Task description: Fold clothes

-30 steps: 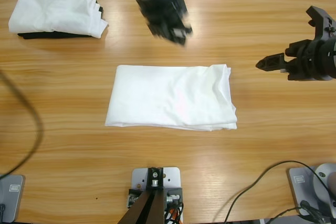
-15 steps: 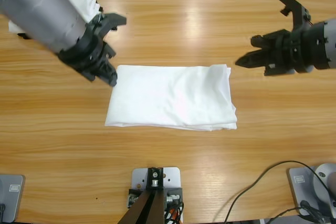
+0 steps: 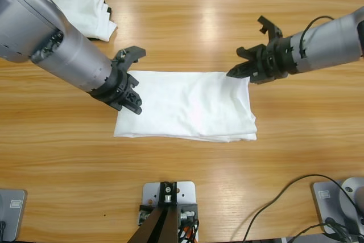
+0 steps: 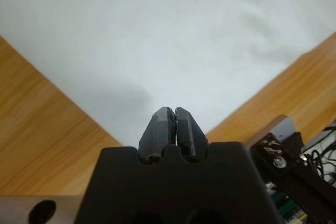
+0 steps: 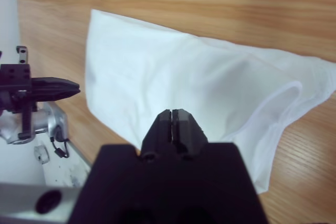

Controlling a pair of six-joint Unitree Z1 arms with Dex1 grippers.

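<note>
The white T-shirt (image 3: 185, 106) lay folded into a long rectangle near the middle of the wooden table (image 3: 187, 21), its long axis running side to side across the high view. The two arms stood one at each short end. The left gripper (image 3: 129, 92) was over the shirt's left end, by the near corner; the right gripper (image 3: 238, 70) reached the far corner of the right end. Each arm was thus nearest to its own end of the cloth, and the shirt stretched away from each gripper toward the other.

In the left wrist view the left gripper's jaws were pressed together with nothing between them, their tips pointing down at bare white cloth. In the right wrist view the right gripper (image 5: 171, 121) was likewise pressed together, empty, just above the fabric (whether the tips touched it could not be told).

The shirt looked smooth and flat at its left end, with a clean straight edge. Its right end was thicker, with several layered edges and a rolled loop of fabric showing in the right wrist view. No print or label was visible.

A second stack of folded white cloth (image 3: 85, 7) sat at the far left corner of the table, well apart.
</note>
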